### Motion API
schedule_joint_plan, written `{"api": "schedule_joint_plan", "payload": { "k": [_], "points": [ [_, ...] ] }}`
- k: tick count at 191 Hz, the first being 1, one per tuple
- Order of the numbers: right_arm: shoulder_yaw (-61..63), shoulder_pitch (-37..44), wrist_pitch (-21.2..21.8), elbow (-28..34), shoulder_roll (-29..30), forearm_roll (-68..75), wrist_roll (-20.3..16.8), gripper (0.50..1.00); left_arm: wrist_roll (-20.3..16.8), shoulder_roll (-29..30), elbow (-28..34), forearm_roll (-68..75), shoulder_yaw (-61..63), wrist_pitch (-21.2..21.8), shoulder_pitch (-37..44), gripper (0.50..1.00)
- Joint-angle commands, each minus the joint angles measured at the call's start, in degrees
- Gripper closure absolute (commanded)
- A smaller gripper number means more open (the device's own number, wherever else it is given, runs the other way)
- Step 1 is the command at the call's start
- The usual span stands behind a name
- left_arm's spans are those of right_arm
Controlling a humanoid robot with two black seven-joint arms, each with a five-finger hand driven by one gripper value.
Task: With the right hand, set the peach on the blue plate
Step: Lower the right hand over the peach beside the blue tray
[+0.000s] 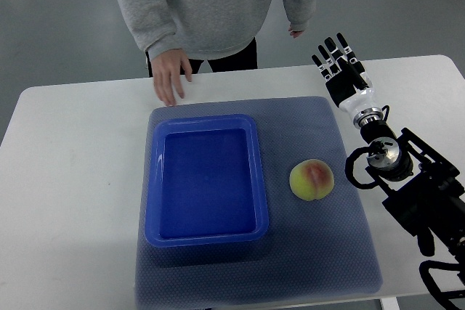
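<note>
Fingers (336, 54) of right hand (341, 70): spread straight, holding nothing, pointing toward far right edge of tabletop (73, 179).

Left to right:
- Person's hand (168, 78): flat on tabletop at far edge, beyond grey mat (320, 245).
- Blue plate (206, 178): rectangular tray, left half of mat, nothing in it.
- Peach (312, 180): right half of mat, just beside tray's right rim, apart from it. Roundish, no marked long axis.
- Right hand: beyond mat's far right corner, well apart from peach; peach lies nearward and leftward of fingertips. Reach likely needs hand drawn back and turned down.
- Left arm: not visible.
</note>
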Motion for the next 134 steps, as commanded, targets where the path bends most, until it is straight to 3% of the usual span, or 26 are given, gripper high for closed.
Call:
{"api": "schedule_joint_plan", "payload": {
  "k": [1, 68, 106, 115, 116, 126, 134],
  "points": [
    [0.02, 0.0, -0.02, -0.01, 0.08, 0.0, 0.0, 0.568, 0.0, 0.0, 0.02, 0.01, 0.09, 0.0, 0.0, 0.5],
    [-3.23, 1.14, 0.24, 2.1, -1.59, -3.51, -0.35, 0.568, 0.0, 0.0, 0.02, -0.08, -0.09, 0.08, -0.35, 0.5],
    [-20.01, 8.26, 2.0, 5.88, -11.69, -24.42, -0.88, 0.57, 0.0, 0.0, -0.68, 0.19, 0.0, 0.0, -0.35, 0.5],
    [-20.02, 8.26, 2.0, 5.88, -11.7, -24.43, -0.88, 0.57, 0.0, 0.0, -0.68, 0.19, 0.0, 0.0, -0.35, 0.5],
    [-25.24, 11.39, 3.83, 7.36, -15.18, -28.17, -0.88, 0.57, 0.0, 0.0, -0.77, 0.36, 0.0, -0.26, -0.35, 0.5],
    [-32.22, 15.72, 5.34, 9.04, -19.86, -30.67, -0.88, 0.57, 0.0, 0.0, -0.77, 0.36, 0.0, -0.35, -0.53, 0.5],
    [-32.24, 15.73, 5.34, 9.05, -19.87, -30.67, -0.88, 0.57, 0.0, 0.0, -0.77, 0.36, 0.0, -0.35, -0.53, 0.5]
  ]
}}
